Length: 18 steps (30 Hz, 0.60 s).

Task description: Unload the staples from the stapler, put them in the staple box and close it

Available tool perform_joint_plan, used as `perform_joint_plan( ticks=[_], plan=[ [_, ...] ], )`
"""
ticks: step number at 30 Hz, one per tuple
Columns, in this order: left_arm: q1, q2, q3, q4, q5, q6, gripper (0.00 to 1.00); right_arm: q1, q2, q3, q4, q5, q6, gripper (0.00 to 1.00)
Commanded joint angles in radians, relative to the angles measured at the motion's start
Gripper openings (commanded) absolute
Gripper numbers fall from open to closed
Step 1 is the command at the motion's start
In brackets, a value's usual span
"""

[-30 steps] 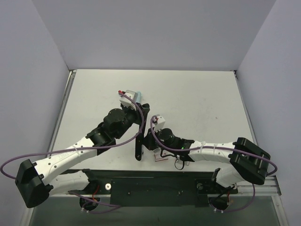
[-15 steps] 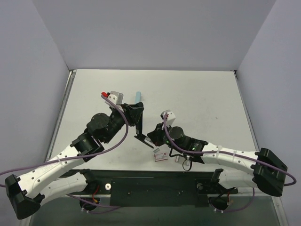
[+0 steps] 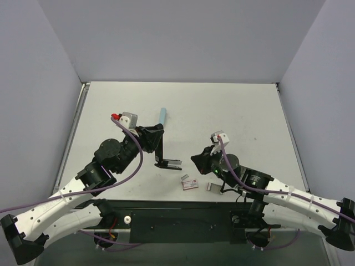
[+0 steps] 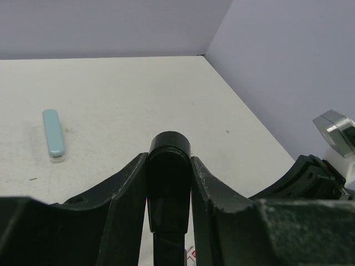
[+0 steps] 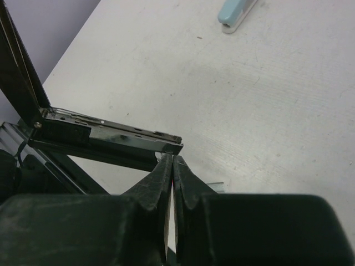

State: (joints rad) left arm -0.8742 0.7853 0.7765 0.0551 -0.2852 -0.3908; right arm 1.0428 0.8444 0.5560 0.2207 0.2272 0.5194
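Half done, seemingly: pulled back toward four o'clock with right gripper (image 3: 201, 160) pinched shut, leaving slim black hinged stapler (image 3: 160, 152) swung open, clenched in left gripper (image 3: 156, 138), six o'clock of pale blue oblong bar (image 3: 162, 115).

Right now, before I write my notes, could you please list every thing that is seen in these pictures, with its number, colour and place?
stapler: one, black, opened at its hinge, held up over the middle of the table
bar: one, pale blue, lying alone on the table behind the stapler
small box: one, white with red print, near edge of the table, between the arms
small piece: one, grey, just behind the box; too small to identify
table: one, white, under everything
left gripper: one, black, shut on the stapler's top arm
right gripper: one, black, fingers together, tips a little clear of the end of the stapler's metal rail
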Motion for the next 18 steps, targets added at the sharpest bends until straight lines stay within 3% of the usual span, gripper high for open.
perform_joint_plan(
  ticks=[1,9,18],
  plan=[
    [0.003,-0.035,0.010,0.083,-0.016,-0.034,0.00,0.023,-0.018,-0.053,-0.060,-0.044,0.076,0.00],
    [0.003,-0.046,-0.008,0.094,-0.031,-0.059,0.00,0.141,0.140,-0.122,0.138,-0.081,0.215,0.00],
    [0.001,-0.069,-0.016,0.083,-0.032,-0.077,0.00,0.241,0.347,-0.108,0.327,0.070,0.309,0.00]
  ],
)
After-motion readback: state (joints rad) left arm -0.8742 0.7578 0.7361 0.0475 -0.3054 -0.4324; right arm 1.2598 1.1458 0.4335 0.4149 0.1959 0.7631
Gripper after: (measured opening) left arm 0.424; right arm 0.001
